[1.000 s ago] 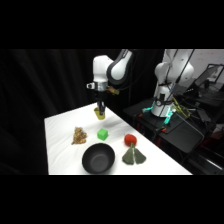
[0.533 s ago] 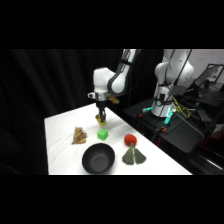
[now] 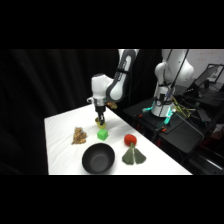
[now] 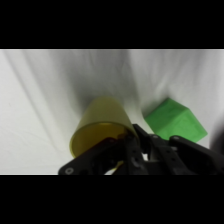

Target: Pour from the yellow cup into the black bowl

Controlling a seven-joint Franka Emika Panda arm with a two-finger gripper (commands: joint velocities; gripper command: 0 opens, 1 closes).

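White counter (image 3: 60, 150) lay under your tool (image 4: 131, 150), which I judged clamped on the yellow cup (image 4: 100, 127); you needed to set it down on the table and let go.

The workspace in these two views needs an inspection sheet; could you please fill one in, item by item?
Surface: white table, covered with a creased white cloth.
Job's things: yellow cup under the gripper, beside the green cube; black bowl near the table's front edge, apart from the cup.
Clutter: green cube; red object; dark green fan-shaped object; brownish pile.
Grippers: gripper down at the cup; its fingers are nearly shut, closed on the cup.
Cables: thin cables at the second robot.
Surroundings: black curtain behind; second white robot on a dark bench at right.
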